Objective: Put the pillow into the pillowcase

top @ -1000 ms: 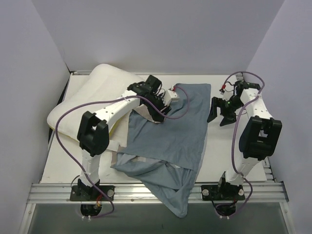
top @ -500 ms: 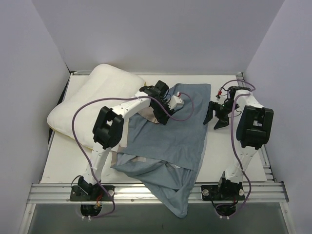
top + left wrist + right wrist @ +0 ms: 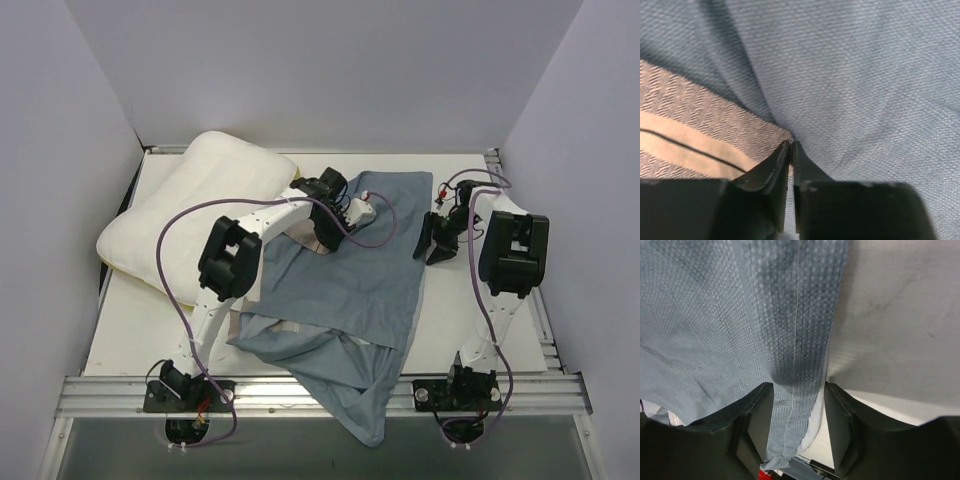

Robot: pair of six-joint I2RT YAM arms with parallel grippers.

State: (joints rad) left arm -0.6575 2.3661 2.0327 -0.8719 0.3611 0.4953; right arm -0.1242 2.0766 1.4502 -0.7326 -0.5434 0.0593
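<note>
The white pillow (image 3: 195,205) lies at the back left of the table. Spread across the middle is the grey-blue pillowcase (image 3: 355,280), and one corner of it hangs over the front edge. My left gripper (image 3: 326,236) presses down on its upper left part. In the left wrist view the left gripper (image 3: 790,144) is shut, pinching a fold where the tan herringbone panel (image 3: 690,135) meets the blue cloth (image 3: 865,75). My right gripper (image 3: 432,246) is at the pillowcase's right edge. In the right wrist view the right gripper (image 3: 799,386) is open, its jaws straddling the stitched hem (image 3: 795,330).
The white table (image 3: 130,340) is enclosed by lilac walls on three sides. An aluminium rail (image 3: 330,392) with both arm bases runs along the front. Purple cables loop from each arm. Bare tabletop (image 3: 900,315) shows right of the hem.
The left jaws have closed onto the pillowcase fabric. The right gripper has moved left and down onto the pillowcase's right edge, and its jaws have narrowed.
</note>
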